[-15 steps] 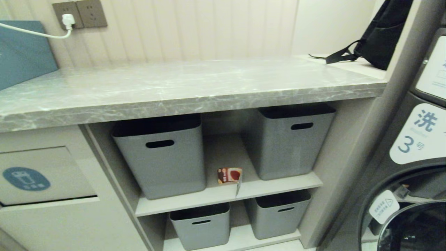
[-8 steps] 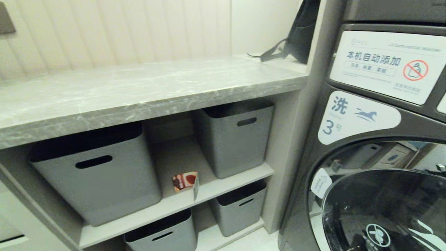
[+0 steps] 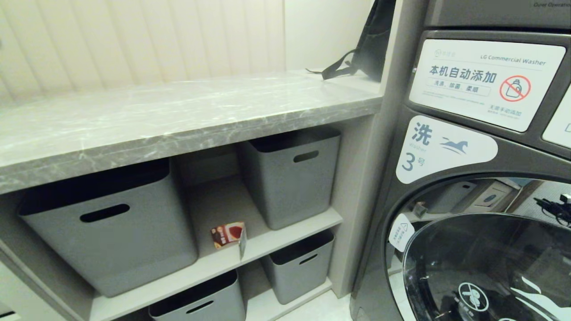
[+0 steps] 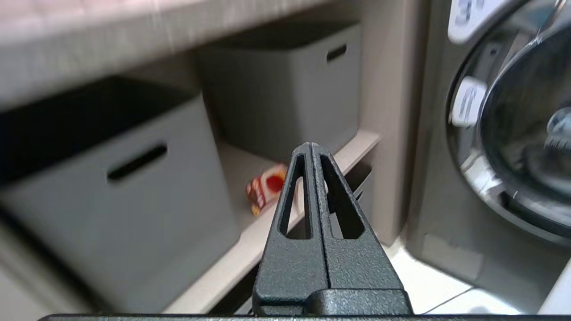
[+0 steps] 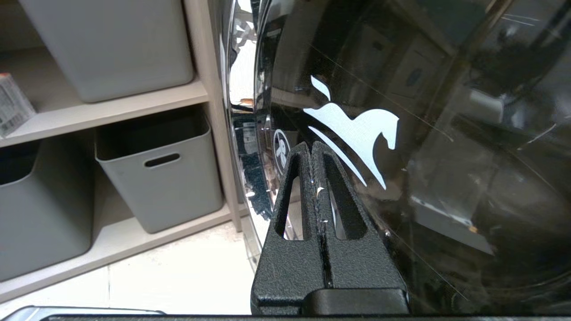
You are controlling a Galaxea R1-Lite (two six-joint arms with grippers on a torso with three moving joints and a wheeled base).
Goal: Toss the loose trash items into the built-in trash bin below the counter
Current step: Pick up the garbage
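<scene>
While neither arm shows from the head, the carton (image 3: 228, 235) stands on the shelf (image 3: 285, 238) between two grey tubs (image 3: 292, 176), and from the left wrist the left gripper (image 4: 311, 147), shut and empty, has the carton (image 4: 266, 187) just ahead, whereas the right gripper (image 5: 311, 149), also shut, faces the washer door (image 5: 401, 133).

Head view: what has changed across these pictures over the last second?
The camera swung right: the beige bin flap, wall sockets and blue board left the picture, and the dark grey washing machine now fills the right. The things themselves have not moved: the small red-brown and white cardboard carton stays on the shelf between the grey plastic tubs, under the grey marble-look counter. Nothing was grasped or released.
</scene>
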